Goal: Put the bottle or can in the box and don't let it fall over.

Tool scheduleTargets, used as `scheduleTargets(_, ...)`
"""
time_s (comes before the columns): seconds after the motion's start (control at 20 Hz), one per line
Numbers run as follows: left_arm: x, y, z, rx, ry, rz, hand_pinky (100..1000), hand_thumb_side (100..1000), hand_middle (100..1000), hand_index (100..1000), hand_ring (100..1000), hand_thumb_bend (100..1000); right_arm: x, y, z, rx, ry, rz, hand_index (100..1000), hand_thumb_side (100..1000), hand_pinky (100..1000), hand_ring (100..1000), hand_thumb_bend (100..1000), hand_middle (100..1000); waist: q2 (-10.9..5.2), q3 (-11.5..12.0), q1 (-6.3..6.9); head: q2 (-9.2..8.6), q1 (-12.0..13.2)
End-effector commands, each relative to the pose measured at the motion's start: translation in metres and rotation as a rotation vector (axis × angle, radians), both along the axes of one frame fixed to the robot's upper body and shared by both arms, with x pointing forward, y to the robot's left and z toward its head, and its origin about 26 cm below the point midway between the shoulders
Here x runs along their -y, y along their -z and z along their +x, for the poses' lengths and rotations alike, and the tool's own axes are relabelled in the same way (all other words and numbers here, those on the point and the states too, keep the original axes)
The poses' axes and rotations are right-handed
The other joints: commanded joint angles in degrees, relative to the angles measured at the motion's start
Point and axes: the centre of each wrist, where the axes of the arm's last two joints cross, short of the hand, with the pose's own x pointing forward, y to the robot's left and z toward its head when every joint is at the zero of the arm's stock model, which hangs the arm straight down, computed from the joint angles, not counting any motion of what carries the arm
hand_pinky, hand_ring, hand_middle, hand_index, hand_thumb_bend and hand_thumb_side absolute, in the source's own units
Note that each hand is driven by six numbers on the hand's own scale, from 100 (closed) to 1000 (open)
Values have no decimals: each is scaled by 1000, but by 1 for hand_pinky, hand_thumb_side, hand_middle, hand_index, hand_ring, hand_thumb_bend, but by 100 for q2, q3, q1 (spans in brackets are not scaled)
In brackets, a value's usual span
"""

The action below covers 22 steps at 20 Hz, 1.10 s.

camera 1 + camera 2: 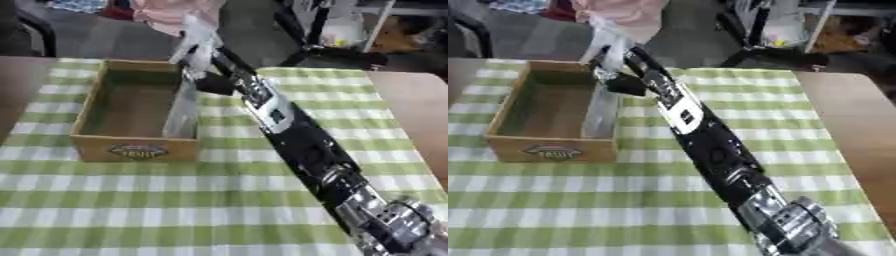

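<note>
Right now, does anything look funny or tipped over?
Nothing has tipped or spilled. The right hand is above a pale bottle in the cardboard box, by its right wall. The rest of the box looks empty.

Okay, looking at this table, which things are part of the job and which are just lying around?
Part of the job:
- cardboard box, open on top
- pale bottle, blurred, in the box, by its right wall
- right hand, at the bottle; fingers unclear

Just there:
- green checked tablecloth
- wooden table
- pink cloth behind the table
</note>
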Motion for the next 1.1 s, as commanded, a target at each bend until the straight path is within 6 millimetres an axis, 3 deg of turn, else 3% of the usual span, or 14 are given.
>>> scheduleTargets(0.05, -6, -4, -1, 14, -19, 17, 804, 861, 1000, 991, 1000, 239, 7, -26, -6, 31, -39, 39, 1000, 571, 1000, 917, 100, 1000, -162, -88, 33, 32, 92)
scheduleTargets(0.2, -6, -4, -1, 13, -16, 20, 804, 861, 1000, 991, 1000, 239, 3, -28, -11, 16, -90, 38, 1000, 580, 1000, 913, 100, 1000, -172, -174, 46, 44, 102)
scheduleTargets(0.25, -6, -3, -1, 13, -17, 21, 804, 861, 1000, 992, 1000, 239, 1, -30, -13, 16, -109, 23, 1000, 559, 1000, 913, 142, 1000, -174, -180, 50, 43, 101)
scheduleTargets(0.3, -7, -3, -1, 12, -20, 22, 804, 861, 1000, 992, 1000, 239, -2, -33, -15, 24, -134, -11, 1000, 581, 1000, 915, 108, 1000, -176, -177, 53, 44, 102)
scheduleTargets(0.55, -8, -2, -2, 6, -29, 24, 804, 863, 1000, 992, 1000, 241, -2, -32, -18, -1, -249, -276, 1000, 626, 1000, 920, 131, 1000, -202, -168, 33, 49, 119)
scheduleTargets(0.85, -12, 2, -3, -5, -42, 29, 803, 864, 1000, 992, 1000, 242, 27, -4, -14, -119, -255, -474, 1000, 652, 1000, 925, 150, 1000, -249, -267, -16, 47, 187)
scheduleTargets(1.1, -14, 5, -3, -19, -48, 37, 803, 865, 1000, 992, 1000, 244, 60, 7, -24, -132, -224, -470, 1000, 643, 1000, 920, 144, 1000, -303, -572, -77, 120, 245)
